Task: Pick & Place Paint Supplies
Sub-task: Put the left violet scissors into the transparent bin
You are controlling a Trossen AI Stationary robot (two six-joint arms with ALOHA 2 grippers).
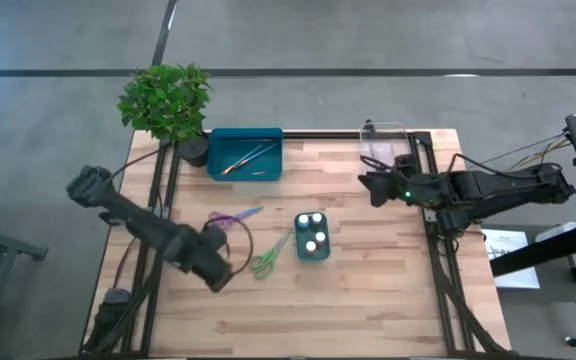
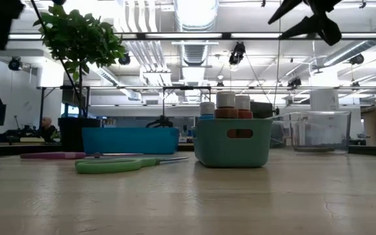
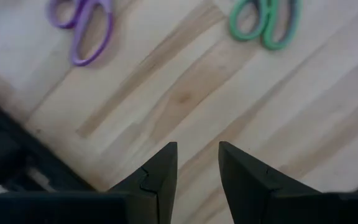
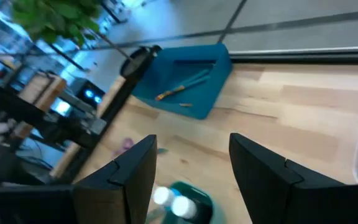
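Left gripper [image 3: 197,165]: fingers parted, holding nothing, poised above bare wood near the table's left edge. Just beyond it, purple scissors [image 1: 230,218] and green scissors [image 1: 268,260], both flat on the table [image 1: 368,300]. Right gripper [image 4: 191,171]: fingers apart, empty, raised beside the clear tray [image 1: 383,138]. White-capped pots [image 1: 313,234]: standing in the small teal bin [image 1: 313,256] (mid-table). Brushes [image 1: 246,158]: lying in the blue tray [image 1: 245,173] next to the potted plant [image 1: 168,100].

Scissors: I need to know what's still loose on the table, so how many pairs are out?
2. The purple scissors lie on the wood below the blue tray; the green scissors lie just left of the teal bin.
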